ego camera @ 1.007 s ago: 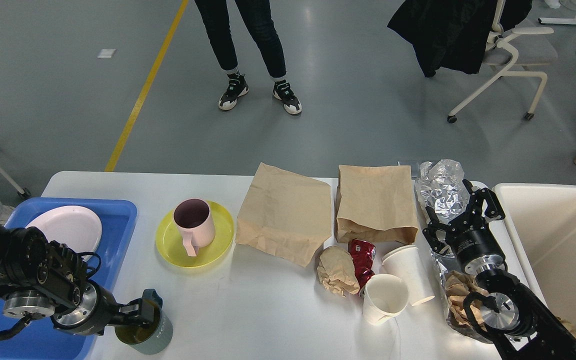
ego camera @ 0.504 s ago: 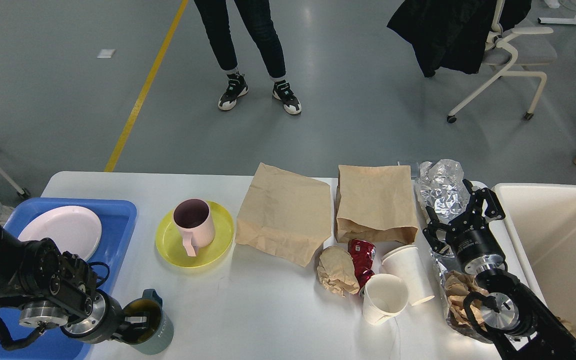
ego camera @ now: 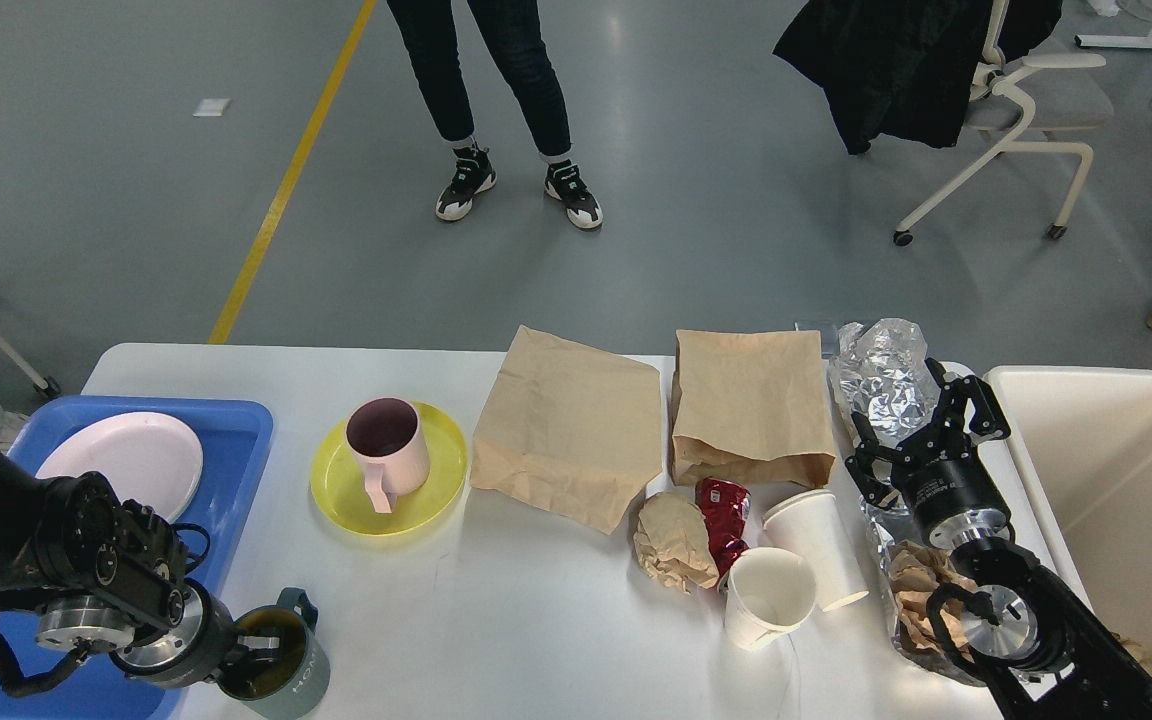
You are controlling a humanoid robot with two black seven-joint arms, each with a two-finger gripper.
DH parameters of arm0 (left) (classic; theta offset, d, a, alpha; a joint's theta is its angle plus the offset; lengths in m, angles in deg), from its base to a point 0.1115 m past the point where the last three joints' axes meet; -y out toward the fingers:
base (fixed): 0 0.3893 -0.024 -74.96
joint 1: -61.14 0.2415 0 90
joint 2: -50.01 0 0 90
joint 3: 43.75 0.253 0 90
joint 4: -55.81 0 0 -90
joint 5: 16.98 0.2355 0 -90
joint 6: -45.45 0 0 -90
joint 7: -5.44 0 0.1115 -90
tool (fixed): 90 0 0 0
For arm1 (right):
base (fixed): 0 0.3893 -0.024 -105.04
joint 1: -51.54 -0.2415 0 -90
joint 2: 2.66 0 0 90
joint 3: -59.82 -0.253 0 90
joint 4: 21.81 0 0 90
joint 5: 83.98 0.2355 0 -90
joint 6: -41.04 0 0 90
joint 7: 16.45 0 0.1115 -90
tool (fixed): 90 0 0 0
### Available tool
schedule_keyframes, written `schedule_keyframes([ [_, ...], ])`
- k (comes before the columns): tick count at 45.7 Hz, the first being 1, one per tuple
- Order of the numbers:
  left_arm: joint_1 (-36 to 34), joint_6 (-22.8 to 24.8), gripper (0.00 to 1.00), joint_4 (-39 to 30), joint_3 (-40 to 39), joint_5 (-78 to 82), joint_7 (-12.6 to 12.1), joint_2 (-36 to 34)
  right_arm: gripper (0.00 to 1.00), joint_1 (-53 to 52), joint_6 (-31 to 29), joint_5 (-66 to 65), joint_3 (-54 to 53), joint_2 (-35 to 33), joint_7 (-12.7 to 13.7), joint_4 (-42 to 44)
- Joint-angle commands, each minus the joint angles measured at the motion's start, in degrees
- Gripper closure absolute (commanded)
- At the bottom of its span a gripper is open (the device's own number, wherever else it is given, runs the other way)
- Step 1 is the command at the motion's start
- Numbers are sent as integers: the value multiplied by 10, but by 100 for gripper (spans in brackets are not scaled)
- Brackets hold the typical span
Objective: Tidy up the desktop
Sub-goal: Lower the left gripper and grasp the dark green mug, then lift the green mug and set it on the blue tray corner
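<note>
The white desktop (ego camera: pixel 536 610) carries dishes on the left and rubbish on the right. At its front left corner, my left gripper (ego camera: pixel 258 650) is shut on the rim of a grey-green mug (ego camera: pixel 286 672) right beside the blue tray (ego camera: pixel 241 425). A pink mug (ego camera: pixel 391 452) stands on a yellow plate (ego camera: pixel 441 490). Two brown paper bags (ego camera: pixel 571 425) (ego camera: pixel 751 405) lie flat at the middle. My right gripper (ego camera: pixel 921 418) hangs open over crumpled foil (ego camera: pixel 881 372), holding nothing.
A white plate (ego camera: pixel 126 460) lies in the blue tray. A paper ball (ego camera: pixel 674 542), red crushed can (ego camera: pixel 724 508) and two paper cups (ego camera: pixel 818 545) (ego camera: pixel 766 598) cluster front right. Crumpled brown paper (ego camera: pixel 921 590) lies by my right arm. A cream bin (ego camera: pixel 1116 470) stands at the right. A person stands beyond the table.
My left gripper has drawn back left and toward the front edge, taking the grey-green mug with it closer to the blue tray. The right arm has not moved.
</note>
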Motion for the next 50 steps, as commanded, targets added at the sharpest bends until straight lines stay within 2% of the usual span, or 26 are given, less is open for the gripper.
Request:
schedule_keyframes([
  [1, -4, 21, 100, 0, 1, 10, 5, -2, 0, 0, 0, 0, 0, 0, 0, 0],
  [12, -18, 28, 100, 1, 2, 10, 0, -5, 0, 0, -1, 0, 0, 0, 0, 0],
  [16, -43, 52, 100, -6, 10, 10, 3, -8, 0, 0, 0, 0, 0, 0, -1, 0],
  [23, -176, 140, 100, -45, 65, 9, 13, -19, 0, 1, 0, 0, 0, 0, 0, 0],
  [31, -381, 203, 100, -127, 127, 8, 49, 9, 0, 0, 0, 0, 0, 0, -1, 0],
  [38, -529, 334, 100, -146, 137, 4, 71, 21, 0, 0, 0, 0, 0, 0, -1, 0],
  [41, -562, 362, 100, -146, 140, 2, 75, 25, 0, 0, 0, 0, 0, 0, -1, 0],
  [50, -560, 359, 100, -131, 164, 8, 77, 7, 0, 1, 0, 0, 0, 0, 0, 0],
])
